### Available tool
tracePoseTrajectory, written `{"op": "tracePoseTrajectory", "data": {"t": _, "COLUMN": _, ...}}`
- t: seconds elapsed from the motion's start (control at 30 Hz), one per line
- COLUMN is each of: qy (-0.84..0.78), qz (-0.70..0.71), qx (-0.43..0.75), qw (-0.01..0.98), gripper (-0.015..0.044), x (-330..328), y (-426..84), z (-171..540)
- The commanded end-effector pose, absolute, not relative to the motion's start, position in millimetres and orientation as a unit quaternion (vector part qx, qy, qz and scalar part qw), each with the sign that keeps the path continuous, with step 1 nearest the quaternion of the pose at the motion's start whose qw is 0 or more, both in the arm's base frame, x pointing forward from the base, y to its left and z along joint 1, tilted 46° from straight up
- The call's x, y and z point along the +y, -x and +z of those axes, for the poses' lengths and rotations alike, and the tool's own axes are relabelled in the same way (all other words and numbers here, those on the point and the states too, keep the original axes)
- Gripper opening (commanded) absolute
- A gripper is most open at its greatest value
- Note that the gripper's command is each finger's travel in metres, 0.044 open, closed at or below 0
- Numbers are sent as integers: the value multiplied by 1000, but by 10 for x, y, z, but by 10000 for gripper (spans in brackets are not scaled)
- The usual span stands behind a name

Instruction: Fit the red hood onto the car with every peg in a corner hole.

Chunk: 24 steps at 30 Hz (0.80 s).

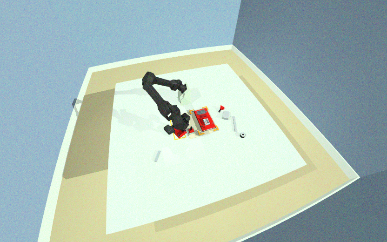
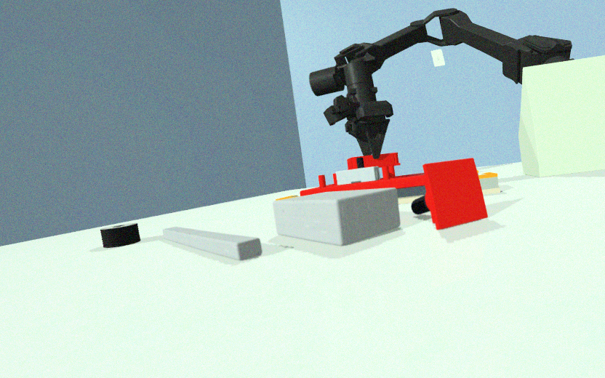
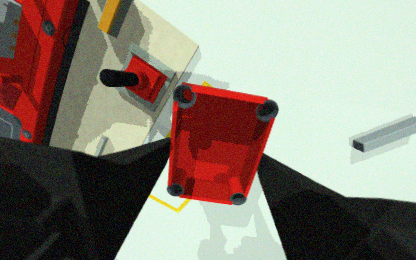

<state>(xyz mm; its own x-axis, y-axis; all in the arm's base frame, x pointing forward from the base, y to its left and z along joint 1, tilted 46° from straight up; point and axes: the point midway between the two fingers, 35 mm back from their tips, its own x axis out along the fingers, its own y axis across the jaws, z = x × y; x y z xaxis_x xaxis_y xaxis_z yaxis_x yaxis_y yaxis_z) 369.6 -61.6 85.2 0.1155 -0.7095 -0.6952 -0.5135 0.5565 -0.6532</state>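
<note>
My gripper is shut on the red hood, one finger on each long side. The hood is above the yellow outline, left of the jig in the top view. Its hollow side with four corner bosses faces the wrist camera. The red chassis lies in the jig, apart from the hood. The pale engine block sits on its deck. A red peg stands beside the engine. The arm hides part of the hood in the top view.
A black stick on a red base stands at the jig's near-left end. Beyond the chassis are a red piece, grey block, grey bar and wheel. Another bar lies apart.
</note>
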Motion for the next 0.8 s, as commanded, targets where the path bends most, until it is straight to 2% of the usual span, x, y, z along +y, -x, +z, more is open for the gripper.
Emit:
{"op": "tracePoseTrajectory", "data": {"t": 0.0, "qy": 467, "qz": -83, "qx": 662, "qw": 581, "gripper": 0, "x": -754, "y": -3691, "z": 710}}
{"op": "tracePoseTrajectory", "data": {"t": 0.23, "qy": 467, "qz": -84, "qx": 661, "qw": 581, "gripper": 0, "x": -900, "y": -3692, "z": 581}}
{"op": "tracePoseTrajectory", "data": {"t": 0.77, "qy": 463, "qz": -85, "qx": 664, "qw": 581, "gripper": 420, "x": -896, "y": -3686, "z": 601}}
